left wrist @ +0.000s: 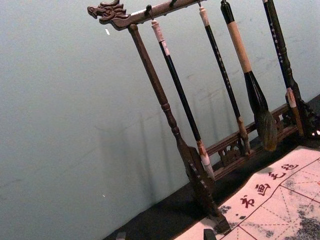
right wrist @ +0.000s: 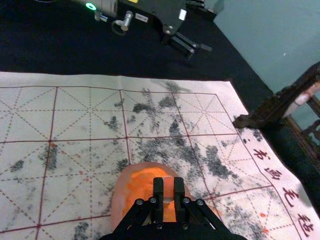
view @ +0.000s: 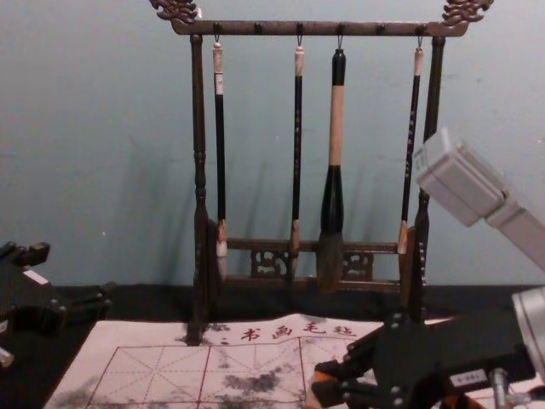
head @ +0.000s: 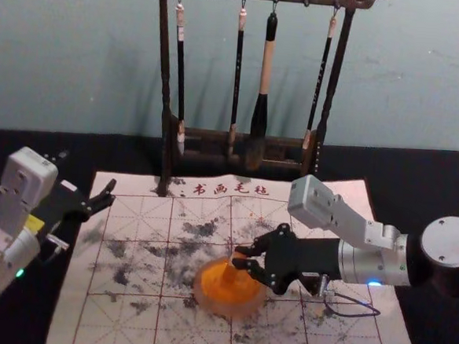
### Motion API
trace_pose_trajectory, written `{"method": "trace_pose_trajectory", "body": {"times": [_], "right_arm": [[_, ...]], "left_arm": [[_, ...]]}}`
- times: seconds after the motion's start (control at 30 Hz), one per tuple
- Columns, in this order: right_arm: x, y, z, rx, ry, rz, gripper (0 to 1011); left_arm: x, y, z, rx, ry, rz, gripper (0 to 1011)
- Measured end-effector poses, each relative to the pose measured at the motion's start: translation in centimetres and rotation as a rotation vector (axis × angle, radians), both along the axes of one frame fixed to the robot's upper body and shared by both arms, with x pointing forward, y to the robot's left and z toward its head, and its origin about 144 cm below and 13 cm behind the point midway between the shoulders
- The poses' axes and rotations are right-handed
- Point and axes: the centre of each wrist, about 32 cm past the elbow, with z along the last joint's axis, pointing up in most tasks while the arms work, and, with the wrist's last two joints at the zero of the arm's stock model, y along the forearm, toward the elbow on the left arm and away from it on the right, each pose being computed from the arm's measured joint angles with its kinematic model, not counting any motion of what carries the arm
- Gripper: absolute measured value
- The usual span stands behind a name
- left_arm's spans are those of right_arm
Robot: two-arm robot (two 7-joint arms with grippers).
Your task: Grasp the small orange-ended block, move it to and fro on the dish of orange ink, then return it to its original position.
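In the head view my right gripper [head: 243, 259] reaches over the dish of orange ink [head: 228, 300] and is shut on the small block [head: 237, 257]. The right wrist view has that gripper [right wrist: 168, 191] with the block [right wrist: 168, 186] pinched between its fingertips, above the orange-filled dish [right wrist: 121, 196]. The block's lower end blends into the ink's colour, so contact cannot be told. Over the mat's left edge, my left gripper [head: 111, 193] stands idle and open. Its fingertips [left wrist: 165, 235] are apart at the left wrist view's edge.
A dark wooden rack [head: 164, 65] with several hanging brushes stands behind the marked white mat [head: 130, 248], near the wall. The mat has grey ink stains and red grid lines and lies on a black table [head: 450, 176].
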Motion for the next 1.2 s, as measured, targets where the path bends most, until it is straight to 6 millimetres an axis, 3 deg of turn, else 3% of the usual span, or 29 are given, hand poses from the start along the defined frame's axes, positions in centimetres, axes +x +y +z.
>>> {"method": "trace_pose_trajectory", "body": {"times": [0.3,0.7,1.2], "right_arm": [[0.0,-0.8,0.2,-0.006,-0.004,-0.017,88],[-1.6,-1.9,0.7,-0.011,-0.005,0.027,90],[-1.8,-1.0,0.4,-0.003,0.004,0.061,88]], "left_arm": [[0.0,0.0,0.0,0.000,0.000,0.000,1001],[0.0,0.0,0.0,0.000,0.000,0.000,1002],[0.0,0.0,0.0,0.000,0.000,0.000,1001]]}}
